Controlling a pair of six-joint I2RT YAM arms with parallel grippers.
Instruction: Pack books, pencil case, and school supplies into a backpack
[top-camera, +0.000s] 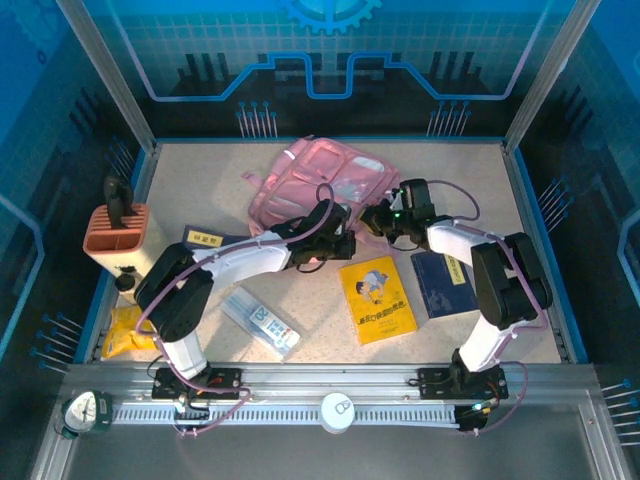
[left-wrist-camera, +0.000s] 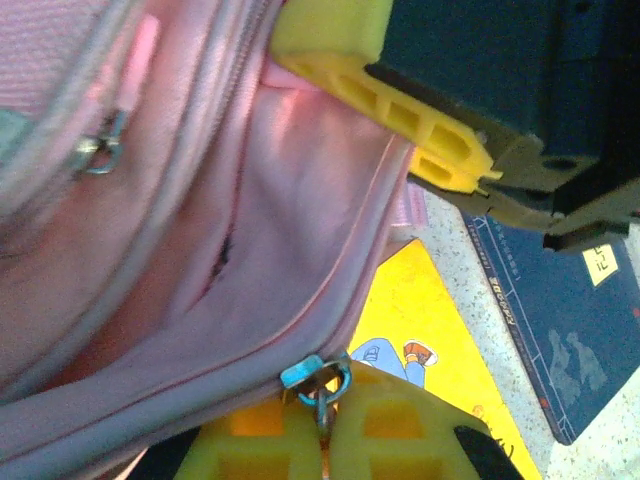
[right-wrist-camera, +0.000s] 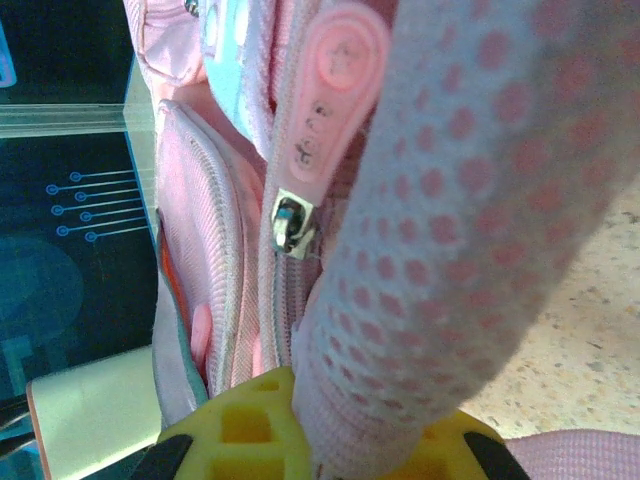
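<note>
The pink backpack (top-camera: 320, 180) lies at the back centre of the table. My left gripper (left-wrist-camera: 325, 402) is shut on the metal zip pull (left-wrist-camera: 322, 385) at the backpack's lower edge (left-wrist-camera: 250, 260). My right gripper (right-wrist-camera: 362, 422) is shut on the padded mesh strap (right-wrist-camera: 450, 230) of the backpack, beside a pink rubber zip tab (right-wrist-camera: 335, 80). In the top view both grippers, the left (top-camera: 335, 246) and the right (top-camera: 384, 222), meet at the backpack's near side. The yellow book (top-camera: 378, 298), a navy book (top-camera: 440, 282), a labelled navy book (top-camera: 205, 240) and the pencil case (top-camera: 260, 320) lie on the table.
An orange slotted holder (top-camera: 115, 230) stands at the left wall, with a yellow packet (top-camera: 125, 332) in front of it. The yellow book (left-wrist-camera: 420, 320) and navy book (left-wrist-camera: 560, 330) lie just below the backpack. Dark blue patterned walls enclose the table.
</note>
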